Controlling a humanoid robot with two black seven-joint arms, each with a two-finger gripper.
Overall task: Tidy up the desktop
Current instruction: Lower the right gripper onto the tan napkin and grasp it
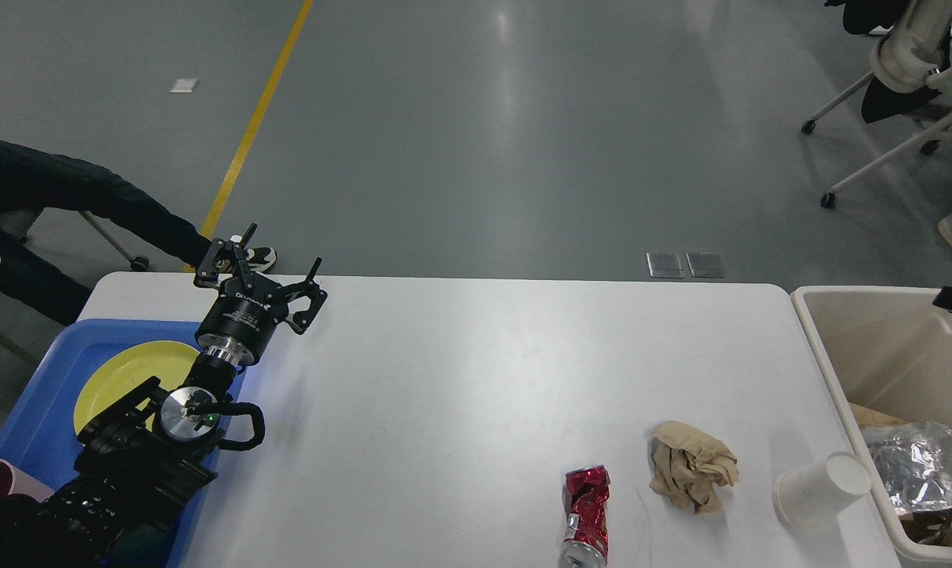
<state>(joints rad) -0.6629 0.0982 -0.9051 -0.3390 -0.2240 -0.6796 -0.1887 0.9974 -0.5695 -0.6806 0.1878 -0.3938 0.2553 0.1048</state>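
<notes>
Desktop [444,379] clutter is what remains to be dealt with — the white top fills the middle of the head view, with a blue tray [42,371] at its left end and a beige bin [838,347] hard against its right edge. My left gripper [274,272] hangs above the far left corner of the table, just beyond the tray, its two fingers spread wide and nothing between them. A yellow plate [125,375] lies in the tray, partly under my arm. I judge the step in hand to be an empty-handed pause between pickups: the tray already has dishware, while the rubbish sits well apart at the near right. There lie a crushed red can [586,505], a crumpled brown paper wad [692,465] just beside it, and a white paper cup [823,491] standing upside down near the bin. The next move likely calls for a long reach across the table to one of these, or for the other arm, which would be closer. Only the tip of my right gripper is in view, at the right edge over the bin. The can's lower end is cut off by the bottom edge, and the bin is cropped at the right, so only some foil and brown scraps inside can be made out. A dark red thing at the tray's near left corner is too cropped to name — possibly a cup or a bowl.
</notes>
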